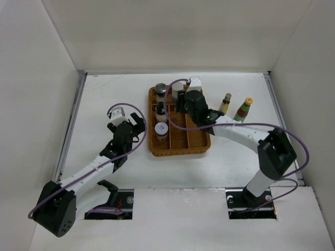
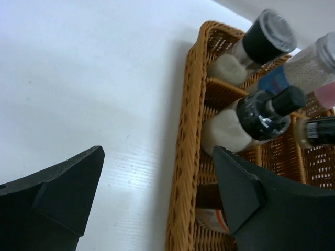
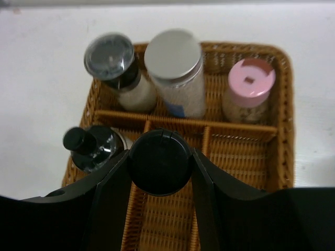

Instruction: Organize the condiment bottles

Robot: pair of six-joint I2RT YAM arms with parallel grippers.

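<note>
Near the desk's left edge, the left gripper (image 1: 129,123) hangs wide and empty beside the brown wicker divided tray (image 1: 183,152). Farther in, the right gripper (image 3: 159,152) clamps a black-capped bottle (image 3: 159,170), upright above the tray's middle lane; the set-down looks straight down. Toward the right edge stand a slim dark-capped bottle (image 1: 225,103) and a green-and-red bottle (image 1: 244,109), nearer the right arm.

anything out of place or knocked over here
Nothing looks spilled or tipped. The green-red bottle and the slim bottle beside it stand on the table right of the wicker tray, outside it.
</note>
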